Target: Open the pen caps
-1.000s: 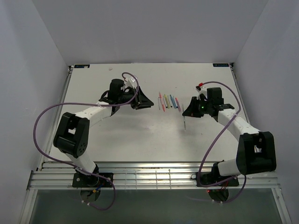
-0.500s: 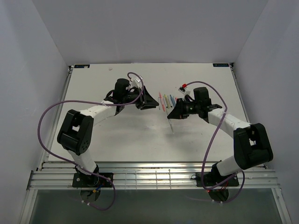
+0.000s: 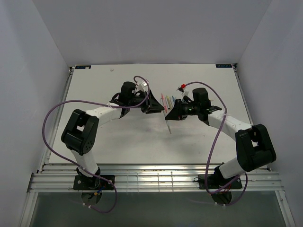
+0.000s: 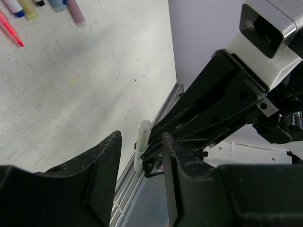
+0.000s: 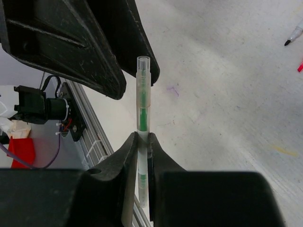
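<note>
From the pen in my right claw, my left claw is at ten o'clock, loose pens on the table at twelve

Reaches inward with the white-and-black left arm and right arm, elbows bent, wrists almost meeting. Holds the left black two-finger gripper spread apart. Clamps the right black two-finger gripper onto a thin clear pen with a green core.
</note>
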`<state>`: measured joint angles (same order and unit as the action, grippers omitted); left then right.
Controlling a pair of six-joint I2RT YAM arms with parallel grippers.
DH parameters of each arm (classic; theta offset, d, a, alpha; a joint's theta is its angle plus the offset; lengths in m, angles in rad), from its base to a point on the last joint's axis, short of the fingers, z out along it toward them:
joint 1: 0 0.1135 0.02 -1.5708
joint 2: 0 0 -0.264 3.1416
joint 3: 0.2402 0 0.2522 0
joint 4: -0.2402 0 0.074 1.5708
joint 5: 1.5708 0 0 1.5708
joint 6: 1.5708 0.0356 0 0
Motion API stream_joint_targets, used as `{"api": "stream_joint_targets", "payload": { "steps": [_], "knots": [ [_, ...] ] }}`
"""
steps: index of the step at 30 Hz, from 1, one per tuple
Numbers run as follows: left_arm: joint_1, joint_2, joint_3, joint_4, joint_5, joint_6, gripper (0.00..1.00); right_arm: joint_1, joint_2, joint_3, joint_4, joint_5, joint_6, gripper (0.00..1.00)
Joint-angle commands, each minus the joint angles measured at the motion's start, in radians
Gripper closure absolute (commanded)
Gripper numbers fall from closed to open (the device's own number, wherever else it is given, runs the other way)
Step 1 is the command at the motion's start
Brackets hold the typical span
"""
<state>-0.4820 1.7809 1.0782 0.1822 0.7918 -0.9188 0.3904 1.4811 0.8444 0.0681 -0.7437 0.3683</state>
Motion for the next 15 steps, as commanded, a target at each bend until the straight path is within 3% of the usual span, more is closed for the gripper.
{"api": "stream_joint_targets", "payload": {
  "steps": [1, 7, 15],
  "knots": [
    [-0.007, -0.005, 0.038, 0.019, -0.014, -0.006, 0.5, 0.022, 0.01, 0.035, 0.058, -0.022, 0.021, 0.92],
    [-0.017, -0.001, 0.038, 0.02, -0.022, -0.011, 0.54, 0.036, 0.018, 0.039, 0.075, -0.013, 0.038, 0.92],
    [-0.023, -0.009, 0.017, 0.02, -0.02, -0.011, 0.71, 0.038, 0.005, 0.025, 0.111, 0.023, 0.069, 0.92]
  ]
}}
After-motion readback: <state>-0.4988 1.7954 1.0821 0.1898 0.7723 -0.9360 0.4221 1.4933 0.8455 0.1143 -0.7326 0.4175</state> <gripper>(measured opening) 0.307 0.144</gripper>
